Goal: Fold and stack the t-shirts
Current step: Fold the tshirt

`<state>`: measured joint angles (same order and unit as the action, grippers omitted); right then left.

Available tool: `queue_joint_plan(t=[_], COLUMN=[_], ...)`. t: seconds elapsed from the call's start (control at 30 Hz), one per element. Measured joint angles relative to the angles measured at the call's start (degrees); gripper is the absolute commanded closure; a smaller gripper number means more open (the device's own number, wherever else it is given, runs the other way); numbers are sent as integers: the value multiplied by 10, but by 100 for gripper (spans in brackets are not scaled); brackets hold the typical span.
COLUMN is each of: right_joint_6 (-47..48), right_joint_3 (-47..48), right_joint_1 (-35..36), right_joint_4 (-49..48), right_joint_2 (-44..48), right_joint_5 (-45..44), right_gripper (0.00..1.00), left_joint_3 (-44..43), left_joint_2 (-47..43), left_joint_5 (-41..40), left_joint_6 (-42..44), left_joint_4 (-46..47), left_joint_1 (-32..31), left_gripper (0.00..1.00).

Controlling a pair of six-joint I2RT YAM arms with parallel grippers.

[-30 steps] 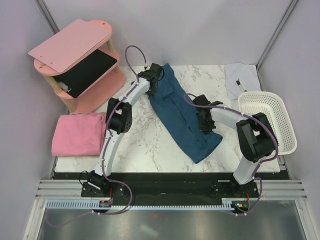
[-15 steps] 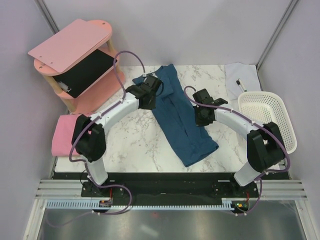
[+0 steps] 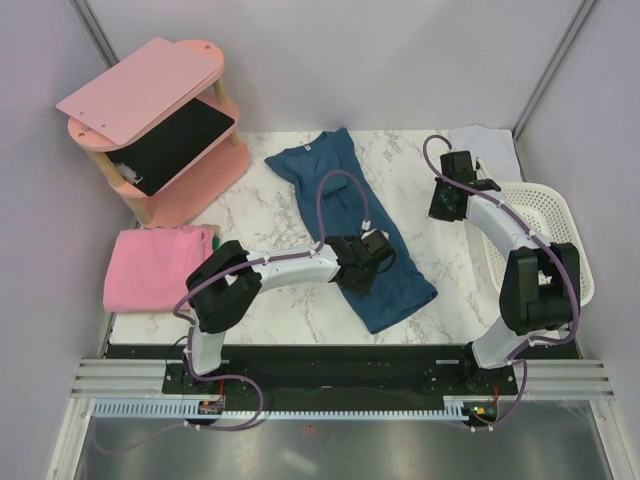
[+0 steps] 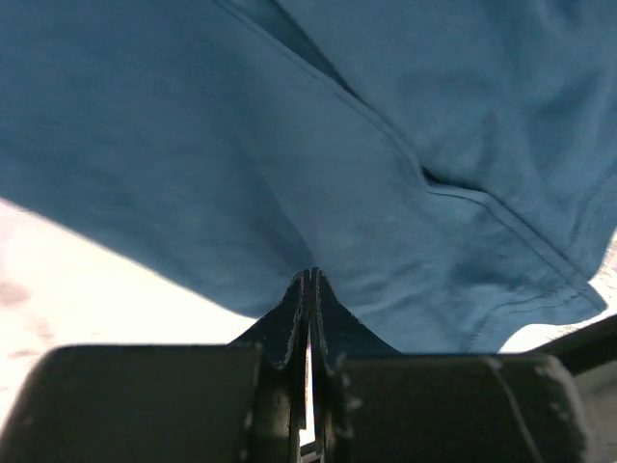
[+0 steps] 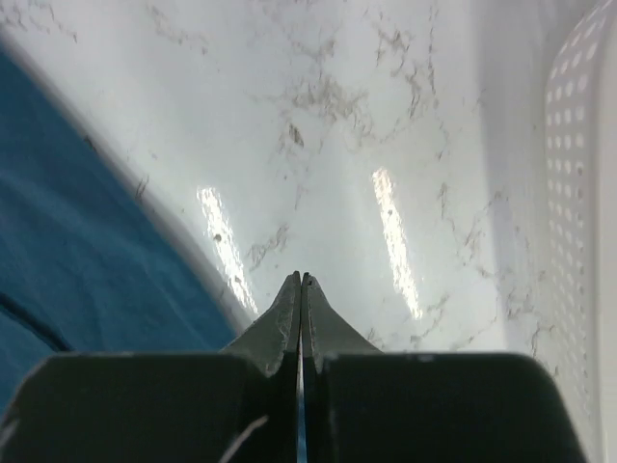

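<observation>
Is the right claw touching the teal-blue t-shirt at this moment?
Apart. In the top external view, the right claw hangs near the white basket, with bare marble between it and the teal-blue t-shirt.

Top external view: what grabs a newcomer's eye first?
The dark teal-blue t-shirt stretched diagonally across the middle of the marble table, with the left gripper shut over its near half. Next, the folded pink t-shirt at the table's left edge, in front of the pink shelf. The right gripper, also shut, hovers beside the white basket.
</observation>
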<state>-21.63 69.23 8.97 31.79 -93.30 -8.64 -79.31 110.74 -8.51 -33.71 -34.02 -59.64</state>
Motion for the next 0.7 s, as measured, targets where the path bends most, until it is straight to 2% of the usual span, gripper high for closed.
queue_joint_plan(t=[0.1,0.4,0.5,0.53,0.67,0.7], right_joint_6=[0,5,7,8,15,19], right_joint_3=[16,16,2,-5,-43,-49], right_joint_1=[-21,-19,-19,-19,-19,-19], right_joint_4=[-16,-28,-30,-33,-35,-38], right_joint_2=[-21,-59,-59,-59,-45,-43], right_joint_5=[17,75,89,91,100,104], right_gripper=[100,100,73,59,34,24], left_joint_3=[4,30,54,65,115,126], left_joint_2=[14,26,13,7,-32,-42], left_joint_5=[19,61,66,69,72,72], left_joint_6=[-17,-55,-77,-85,-104,-107], left_joint_4=[21,78,98,103,97,92], left_joint_1=[-12,-17,-13,-12,-11,-11], left_gripper=[98,98,98,98,98,98])
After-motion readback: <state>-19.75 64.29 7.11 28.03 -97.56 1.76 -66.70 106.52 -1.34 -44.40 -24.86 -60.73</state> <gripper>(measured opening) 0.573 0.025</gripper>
